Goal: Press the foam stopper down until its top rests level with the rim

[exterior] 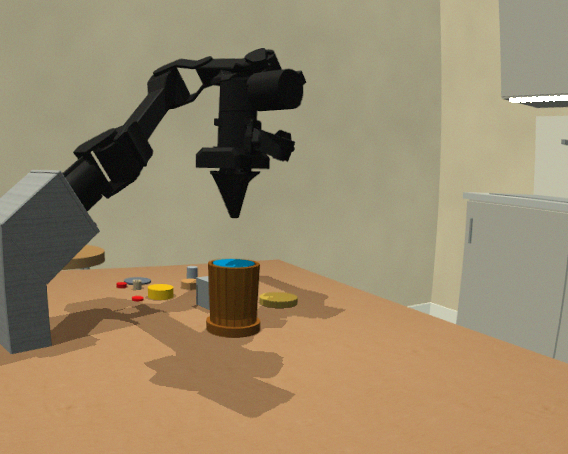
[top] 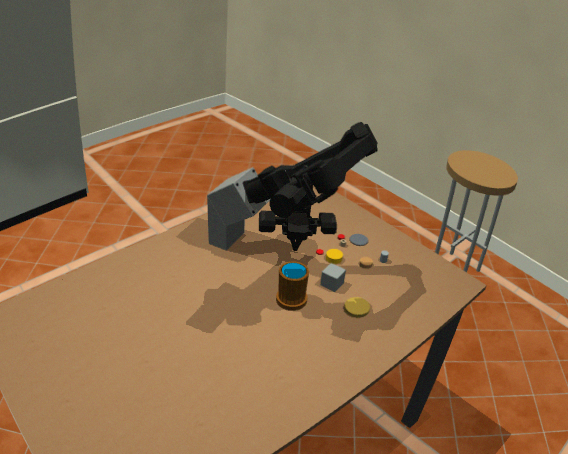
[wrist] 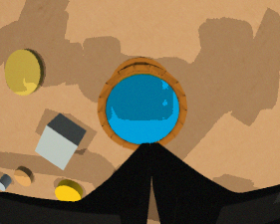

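Observation:
A brown ribbed wooden jar (top: 292, 286) stands upright on the table, also in the exterior view (exterior: 233, 296). Its blue foam stopper (top: 294, 271) (exterior: 233, 263) fills the mouth, with its top about level with the rim; nothing lies on it. In the wrist view the blue stopper (wrist: 142, 108) sits inside the brown rim. My gripper (exterior: 233, 212) is shut and empty, pointing down, well above the jar and clear of it. It also shows in the top view (top: 295, 246) and the wrist view (wrist: 148, 154).
Beside the jar lie a grey cube (top: 333, 277), a dark yellow disc (top: 357, 306), a yellow disc (top: 334, 255), a tan disc (top: 366, 261), a grey disc (top: 359, 239), a small grey cylinder (top: 384, 256) and small red buttons (top: 319, 251). The arm's grey base (top: 227, 210) stands behind. A stool (top: 474, 200) is off the table.

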{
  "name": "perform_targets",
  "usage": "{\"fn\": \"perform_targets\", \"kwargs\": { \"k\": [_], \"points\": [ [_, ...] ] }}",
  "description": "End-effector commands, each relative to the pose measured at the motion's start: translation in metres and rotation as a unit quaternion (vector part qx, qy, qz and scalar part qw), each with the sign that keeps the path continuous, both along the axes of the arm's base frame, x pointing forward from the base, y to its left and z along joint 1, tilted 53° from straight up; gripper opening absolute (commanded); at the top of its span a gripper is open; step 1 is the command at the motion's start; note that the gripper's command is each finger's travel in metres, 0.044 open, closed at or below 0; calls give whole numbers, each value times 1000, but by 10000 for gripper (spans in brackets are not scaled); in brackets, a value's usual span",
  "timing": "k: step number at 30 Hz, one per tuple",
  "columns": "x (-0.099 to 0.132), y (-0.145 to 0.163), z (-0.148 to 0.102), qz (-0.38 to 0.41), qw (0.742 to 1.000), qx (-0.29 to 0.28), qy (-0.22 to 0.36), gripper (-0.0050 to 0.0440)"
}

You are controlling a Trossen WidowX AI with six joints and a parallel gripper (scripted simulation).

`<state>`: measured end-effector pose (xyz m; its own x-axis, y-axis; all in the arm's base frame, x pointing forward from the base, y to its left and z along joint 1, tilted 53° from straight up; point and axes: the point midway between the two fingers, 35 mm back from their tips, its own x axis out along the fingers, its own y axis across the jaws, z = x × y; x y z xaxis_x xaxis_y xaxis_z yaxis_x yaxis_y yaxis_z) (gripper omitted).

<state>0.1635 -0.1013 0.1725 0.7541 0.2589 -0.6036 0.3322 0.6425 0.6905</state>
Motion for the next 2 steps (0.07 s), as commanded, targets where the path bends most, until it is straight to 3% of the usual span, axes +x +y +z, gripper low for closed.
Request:
{"fn": "perform_targets", "kwargs": {
  "k": [1,2],
  "points": [
    [0,-1,2,-1,1000,-4,-2,0],
    [0,-1,2,-1,1000,-4,-2,0]
  ]
}}
